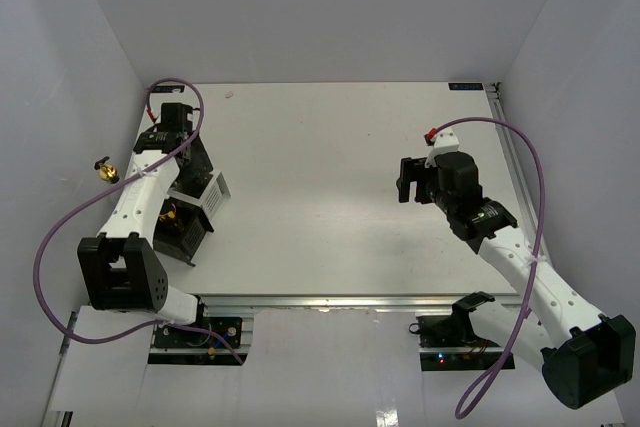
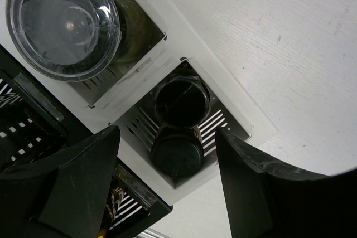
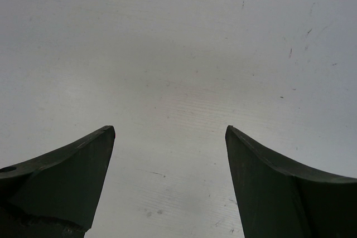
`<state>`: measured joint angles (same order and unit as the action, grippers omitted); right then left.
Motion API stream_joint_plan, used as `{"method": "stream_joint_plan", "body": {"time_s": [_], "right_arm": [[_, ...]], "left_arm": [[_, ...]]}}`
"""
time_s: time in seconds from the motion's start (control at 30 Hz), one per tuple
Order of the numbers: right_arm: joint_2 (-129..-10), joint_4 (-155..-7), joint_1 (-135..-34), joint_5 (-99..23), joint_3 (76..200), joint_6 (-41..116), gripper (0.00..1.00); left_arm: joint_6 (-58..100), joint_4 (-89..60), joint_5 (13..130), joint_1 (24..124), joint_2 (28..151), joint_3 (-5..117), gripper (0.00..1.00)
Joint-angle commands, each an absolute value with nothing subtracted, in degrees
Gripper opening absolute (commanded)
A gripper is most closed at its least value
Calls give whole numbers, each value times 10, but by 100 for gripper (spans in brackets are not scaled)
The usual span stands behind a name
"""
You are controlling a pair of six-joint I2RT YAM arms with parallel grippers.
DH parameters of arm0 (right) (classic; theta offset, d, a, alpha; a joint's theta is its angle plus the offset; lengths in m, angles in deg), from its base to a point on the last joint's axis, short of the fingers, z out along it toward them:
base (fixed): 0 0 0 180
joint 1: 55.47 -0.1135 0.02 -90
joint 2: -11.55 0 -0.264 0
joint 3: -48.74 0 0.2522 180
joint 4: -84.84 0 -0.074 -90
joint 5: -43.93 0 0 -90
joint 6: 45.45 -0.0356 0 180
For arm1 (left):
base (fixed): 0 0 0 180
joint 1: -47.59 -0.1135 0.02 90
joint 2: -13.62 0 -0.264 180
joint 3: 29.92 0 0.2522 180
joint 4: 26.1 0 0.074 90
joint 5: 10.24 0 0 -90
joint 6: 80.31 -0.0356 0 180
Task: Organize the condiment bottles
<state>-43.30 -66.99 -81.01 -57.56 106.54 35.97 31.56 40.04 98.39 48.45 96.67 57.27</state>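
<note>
In the left wrist view a slim dark bottle [image 2: 177, 154] with a black cap stands in a white slotted compartment of the rack [image 2: 234, 116]. My left gripper [image 2: 167, 132] hangs over it, open, its fingers [image 2: 72, 182] apart from the bottle on both sides. The squat clear jar [image 2: 61, 23] sits in the neighbouring compartment. Seen from above, the left gripper [image 1: 190, 159] covers the rack [image 1: 205, 195] at the table's left edge. My right gripper [image 1: 408, 179] is open over bare table [image 3: 167, 82], holding nothing.
The rack's black half [image 1: 180, 232] lies nearer the left arm's base, with something orange-yellow [image 1: 170, 213] inside it. A small gold-coloured thing [image 1: 103, 169] shows by the left wall. White walls enclose the table on three sides.
</note>
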Motion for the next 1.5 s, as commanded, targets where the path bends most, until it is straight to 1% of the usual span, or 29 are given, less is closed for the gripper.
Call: {"method": "stream_joint_plan", "body": {"time_s": [0.0, 0.1, 0.23, 0.3, 0.37, 0.4, 0.43, 0.47, 0.57, 0.7, 0.87, 1.0, 1.2, 1.37, 1.47], "right_arm": [[-432, -697, -808, -572, 1066, 364, 87], [-436, -693, -808, -567, 1072, 364, 87], [-440, -675, -808, -554, 1087, 365, 87], [-439, -663, -808, -522, 1097, 359, 91], [-432, -649, -808, -491, 1108, 347, 97], [-428, -644, -808, -479, 1113, 341, 97], [-424, -638, -808, -468, 1118, 335, 93], [-419, -630, -808, -455, 1124, 327, 90], [-411, -598, -809, -434, 1150, 317, 90], [-388, -566, -809, -404, 1166, 317, 90], [-319, -555, -809, -390, 1131, 301, 90], [-276, -548, -809, -396, 1121, 285, 90], [-243, -532, -809, -403, 1124, 285, 90], [-233, -525, -810, -405, 1129, 290, 90], [-230, -523, -809, -404, 1126, 288, 90]], "left_arm": [[300, 403, 943, 482, 942, 604, 80], [278, 399, 863, 485, 936, 641, 81], [266, 399, 809, 511, 940, 700, 82], [265, 394, 800, 536, 947, 725, 83], [271, 388, 799, 579, 957, 746, 84], [275, 383, 799, 601, 961, 754, 84], [279, 373, 789, 626, 964, 755, 84], [285, 359, 766, 654, 967, 751, 85], [304, 297, 728, 711, 955, 723, 89], [321, 222, 707, 791, 926, 630, 98], [354, 144, 739, 868, 882, 521, 98], [378, 120, 760, 921, 839, 446, 98], [416, 118, 811, 972, 769, 405, 98], [430, 110, 812, 974, 715, 372, 98], [432, 123, 814, 974, 701, 375, 98]]}}
